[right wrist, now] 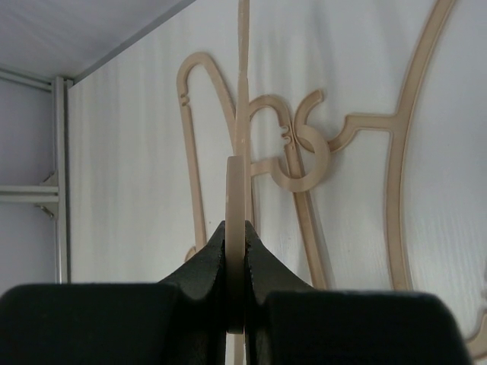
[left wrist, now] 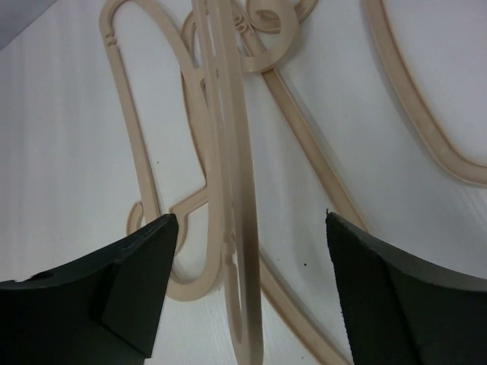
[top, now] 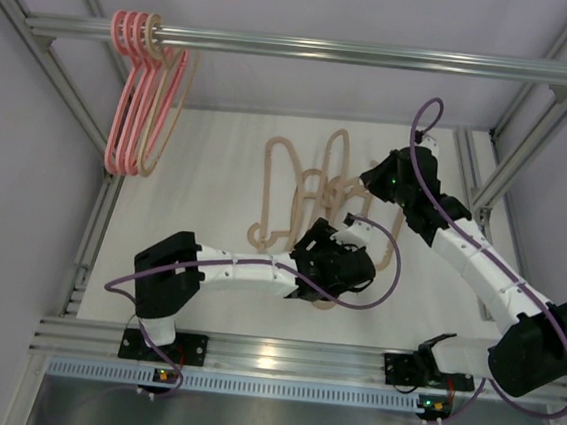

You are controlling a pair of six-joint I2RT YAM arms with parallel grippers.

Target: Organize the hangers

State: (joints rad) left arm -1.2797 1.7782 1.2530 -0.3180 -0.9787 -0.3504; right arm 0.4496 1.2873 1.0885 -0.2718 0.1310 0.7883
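Observation:
Three pink hangers (top: 123,107) and a couple of beige hangers (top: 169,101) hang from the left end of the silver bar (top: 379,55). More beige hangers (top: 283,197) lie tangled on the white table. My right gripper (right wrist: 237,228) is shut on the rim of one beige hanger (right wrist: 237,190), holding it upright and edge-on above the pile. The same hanger (left wrist: 245,228) stands between the fingers (left wrist: 144,258) of my left gripper (left wrist: 249,220); that gripper is open and does not touch the hanger. In the top view the left gripper (top: 319,244) is just below the right gripper (top: 371,186).
Aluminium frame posts (top: 533,126) stand at the table's sides and corners. A purple cable loops off the left arm over the near middle of the table. Interlocked hooks of lying hangers (right wrist: 304,152) sit right behind the held one.

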